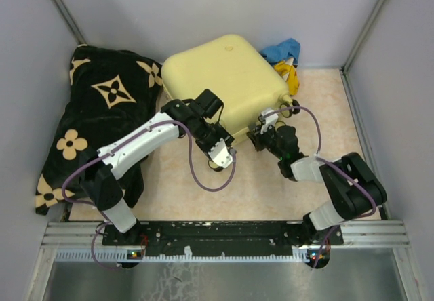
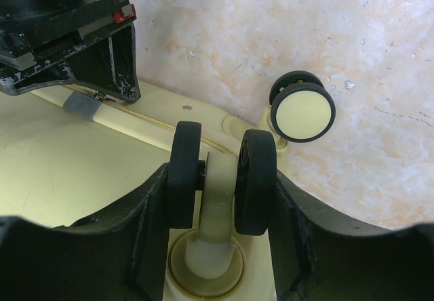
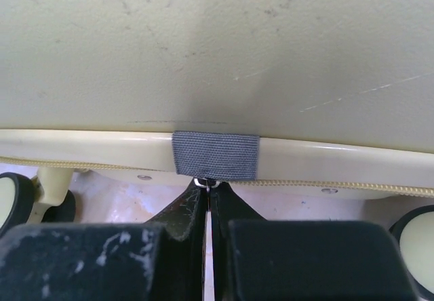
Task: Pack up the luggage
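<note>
The right end effector (image 3: 208,191) is closed tight. Its two black fingers meet on the small metal zipper pull (image 3: 205,181), which hangs just under a grey woven tab (image 3: 215,155) on the seam of the luggage (image 1: 224,77). The left end effector (image 2: 220,175) stands about half open around a twin caster wheel (image 2: 256,179). One finger lies against each outer face of the black wheel pair, and the pale stem sits between the wheels.

The luggage lies flat at the middle rear of the desk (image 1: 271,192), with its wheeled edge turned toward the arms. Its clamshell is closed, so the inside is hidden. The shell is smooth pale-yellow hard plastic with rounded corners and faint scuffs, and a tan zipper (image 3: 352,186) runs along the seam. A second wheel (image 2: 303,111) shows a cream disc in a black tyre.

To the left, a plush black blanket (image 1: 102,111) with tan flowers lies rumpled, touching the luggage. The desk surface is mottled beige, like marble.
</note>
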Action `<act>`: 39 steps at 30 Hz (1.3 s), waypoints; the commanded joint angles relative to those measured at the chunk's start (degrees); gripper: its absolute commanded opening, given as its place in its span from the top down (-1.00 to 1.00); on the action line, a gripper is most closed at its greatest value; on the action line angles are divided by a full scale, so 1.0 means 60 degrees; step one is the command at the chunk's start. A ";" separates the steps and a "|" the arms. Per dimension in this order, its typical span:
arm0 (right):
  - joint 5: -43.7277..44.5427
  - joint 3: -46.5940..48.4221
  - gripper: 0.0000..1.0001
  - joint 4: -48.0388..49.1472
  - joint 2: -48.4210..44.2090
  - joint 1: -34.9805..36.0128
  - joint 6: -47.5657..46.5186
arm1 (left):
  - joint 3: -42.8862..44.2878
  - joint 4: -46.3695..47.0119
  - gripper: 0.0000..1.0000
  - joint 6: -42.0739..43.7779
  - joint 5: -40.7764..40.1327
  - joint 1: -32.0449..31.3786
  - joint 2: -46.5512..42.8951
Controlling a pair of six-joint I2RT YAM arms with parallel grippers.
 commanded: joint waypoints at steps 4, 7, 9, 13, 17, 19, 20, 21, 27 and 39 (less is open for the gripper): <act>-0.0942 -0.0099 1.00 0.0276 -0.1030 0.1183 -0.0354 | -0.0212 -0.0860 1.00 -0.1144 -0.0350 0.0408 -0.0018; -0.0804 -0.0113 1.00 0.0273 -0.1145 0.1697 -0.0275 | -0.0284 -0.0885 1.00 -0.1188 -0.0374 0.0408 -0.0019; -0.0224 -0.0067 1.00 -0.0085 -0.1150 0.1630 -0.0260 | -0.0316 -0.0923 1.00 -0.1221 -0.0455 0.0417 -0.0037; 0.0197 -0.0147 1.00 -0.0587 -0.1382 0.0507 -0.0466 | -0.0488 -0.1015 1.00 -0.1262 -0.0593 0.0475 -0.0149; 0.0448 0.0352 1.00 -0.1528 -0.1834 -0.0860 0.0112 | -0.0728 -0.1142 1.00 -0.1143 -0.0729 0.0683 -0.0298; 0.0782 0.0406 1.00 -0.1292 -0.2168 -0.1210 -0.0011 | -0.0806 -0.1203 1.00 -0.1078 -0.0828 0.0826 -0.0358; 0.0867 0.0437 1.00 -0.1245 -0.2259 -0.1352 -0.0187 | -0.0817 -0.1210 1.00 -0.1080 -0.0828 0.0903 -0.0377; 0.0931 0.0552 1.00 -0.1376 -0.2277 -0.1531 -0.0414 | -0.0813 -0.1242 1.00 -0.1073 -0.0815 0.0994 -0.0381; 0.0085 0.0411 1.00 -0.1107 -0.1902 -0.3285 -0.1168 | -0.0725 -0.1460 1.00 -0.0845 -0.0867 0.1431 -0.0306; -0.1667 0.1810 1.00 0.0403 0.0391 -0.5762 -0.1892 | -0.1040 -0.2090 1.00 -0.0066 -0.1223 0.2173 -0.0244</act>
